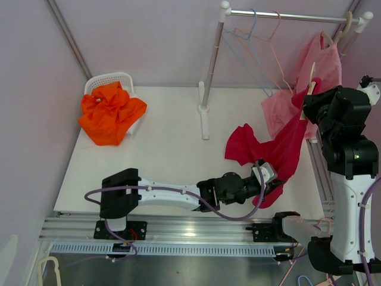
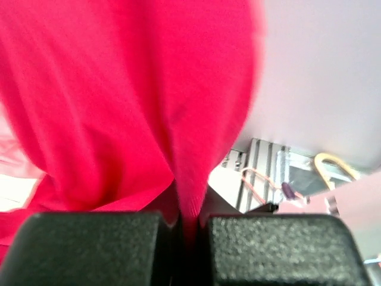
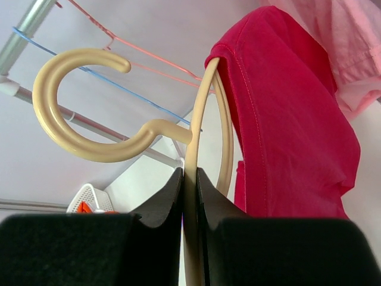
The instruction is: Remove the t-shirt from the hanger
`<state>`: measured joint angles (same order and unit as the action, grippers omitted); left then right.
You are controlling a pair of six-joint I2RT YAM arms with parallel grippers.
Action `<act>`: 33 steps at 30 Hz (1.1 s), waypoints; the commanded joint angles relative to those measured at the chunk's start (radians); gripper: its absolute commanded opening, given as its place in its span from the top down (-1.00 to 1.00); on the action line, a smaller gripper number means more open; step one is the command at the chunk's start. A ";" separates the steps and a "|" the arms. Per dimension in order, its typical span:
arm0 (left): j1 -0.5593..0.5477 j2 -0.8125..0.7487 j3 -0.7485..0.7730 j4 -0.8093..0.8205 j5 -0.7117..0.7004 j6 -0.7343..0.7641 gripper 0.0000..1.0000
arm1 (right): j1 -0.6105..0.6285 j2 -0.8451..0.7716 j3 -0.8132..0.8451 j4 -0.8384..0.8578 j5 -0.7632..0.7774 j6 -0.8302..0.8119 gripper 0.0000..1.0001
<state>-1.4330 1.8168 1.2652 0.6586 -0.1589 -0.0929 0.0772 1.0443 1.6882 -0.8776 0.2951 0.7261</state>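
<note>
Overhead, with the arm bases at 6 o'clock:

- The left gripper [image 2: 184, 226] was shut tight on a fold of the red t-shirt [image 1: 284, 149], the cloth pinched between its two black pads. This low grip gave the arm a hold for drawing the garment downward and off.
- The right gripper [image 3: 189, 190] was clamped on the cream hanger [image 3: 198, 122] just below its hook. It probably served to steady the frame against the left arm's pull.
- The t-shirt hung toward 4 o'clock above the table [image 1: 161, 161]. One end was draped over the hanger's shoulder and the rest trailed down to the left gripper, so it was not yet free.
- The hanger's hook hung clear of the rail [image 1: 286, 16] at 1 o'clock, which left the frame supported by the right gripper alone.
- A pink garment [image 1: 324, 65] hung just behind the hanger at 2 o'clock. An orange cloth [image 1: 110, 113] sat in a white basket [image 1: 110, 78] at 10 o'clock, well apart from the work.
</note>
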 commanded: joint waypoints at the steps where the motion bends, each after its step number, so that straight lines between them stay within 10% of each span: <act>1: -0.058 -0.146 -0.076 0.159 -0.025 0.174 0.99 | 0.004 0.031 0.073 0.006 0.024 0.032 1.00; 11: -0.371 -0.260 -0.210 0.436 -0.183 0.793 0.99 | -0.250 0.197 0.041 -0.011 -0.437 0.200 1.00; 16: -0.399 -0.258 -0.279 0.545 -0.238 0.852 0.99 | -0.360 0.233 -0.081 0.141 -0.881 0.363 1.00; 24: -0.147 -0.261 -0.328 0.209 -0.276 0.319 0.99 | -0.360 0.178 -0.008 0.103 -1.059 0.323 1.00; 33: 0.288 -0.373 0.119 -0.730 -0.235 -0.226 0.99 | -0.292 0.104 0.053 -0.195 -0.821 -0.181 1.00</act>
<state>-1.2240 1.5707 1.2285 0.2314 -0.4152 -0.0956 -0.2398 1.2137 1.7348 -1.0344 -0.6010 0.7334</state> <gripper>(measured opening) 0.017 0.122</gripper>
